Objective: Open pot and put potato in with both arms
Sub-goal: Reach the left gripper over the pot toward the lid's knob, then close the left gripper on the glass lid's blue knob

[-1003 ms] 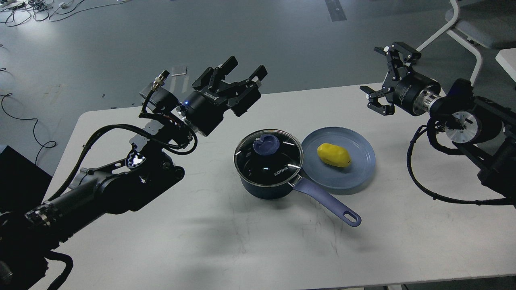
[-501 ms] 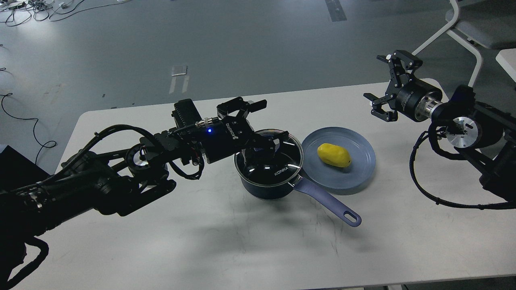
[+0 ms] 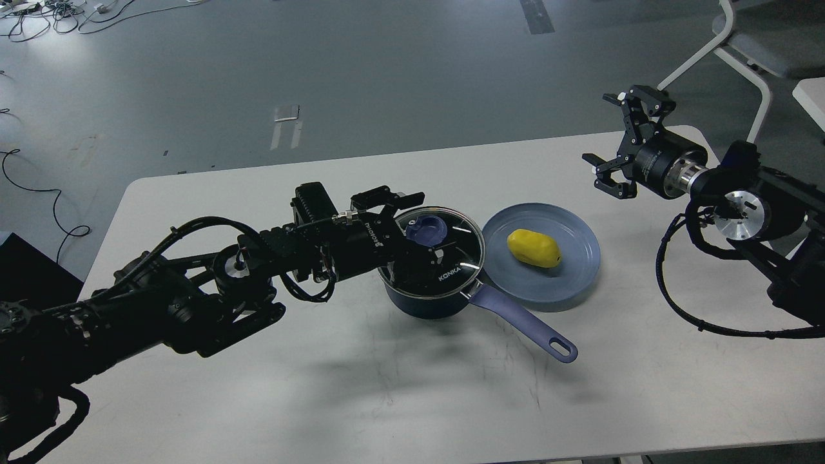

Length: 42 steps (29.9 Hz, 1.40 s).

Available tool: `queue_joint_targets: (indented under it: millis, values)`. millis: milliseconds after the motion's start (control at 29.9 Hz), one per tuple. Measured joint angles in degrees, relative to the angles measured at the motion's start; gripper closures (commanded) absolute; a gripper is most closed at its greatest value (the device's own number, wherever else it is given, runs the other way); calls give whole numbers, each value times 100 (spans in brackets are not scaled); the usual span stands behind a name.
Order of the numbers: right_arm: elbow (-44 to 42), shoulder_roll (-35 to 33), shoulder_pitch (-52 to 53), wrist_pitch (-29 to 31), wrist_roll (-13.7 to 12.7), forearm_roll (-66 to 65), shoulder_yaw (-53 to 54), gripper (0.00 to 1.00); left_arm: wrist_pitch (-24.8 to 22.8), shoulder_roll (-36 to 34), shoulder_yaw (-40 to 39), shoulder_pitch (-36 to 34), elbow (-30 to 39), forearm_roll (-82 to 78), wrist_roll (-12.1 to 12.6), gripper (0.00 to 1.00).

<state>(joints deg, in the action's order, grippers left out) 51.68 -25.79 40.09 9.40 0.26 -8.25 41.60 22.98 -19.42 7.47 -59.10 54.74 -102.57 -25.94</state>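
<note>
A dark blue pot (image 3: 425, 299) with a long handle (image 3: 525, 325) stands mid-table, covered by a glass lid (image 3: 461, 248) with a blue knob (image 3: 427, 229). My left gripper (image 3: 419, 225) lies low over the lid's left side, its open fingers (image 3: 403, 198) on either side of the knob. Whether they touch it is unclear. A yellow potato (image 3: 533, 248) lies on a blue plate (image 3: 573, 277) right of the pot. My right gripper (image 3: 615, 145) is open and empty, raised above the table's far right, well clear of the plate.
The white table (image 3: 387, 386) has bare surface in front of and left of the pot. A white chair frame (image 3: 741, 58) stands behind the right arm. Cables lie on the grey floor at far left.
My left gripper came down from high on the left onto the lid, then drew back a little so the knob shows between its fingers. The right gripper drifted slightly right and down.
</note>
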Motion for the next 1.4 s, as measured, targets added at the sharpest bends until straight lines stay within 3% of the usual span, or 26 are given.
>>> queue_joint_targets:
  millis: [869, 1136, 1404]
  values:
    - [-30, -54, -2, -18, 0, -1, -158, 0, -145, 91, 1, 203, -216, 45, 1, 5]
    - [-44, -117, -2, -18, 0, -1, -184, 0, -145, 168, 1, 201, -294, 54, 11, 17]
    - [-44, -120, -1, -15, 0, -1, -188, 0, -145, 202, 1, 189, -306, 61, 10, 19]
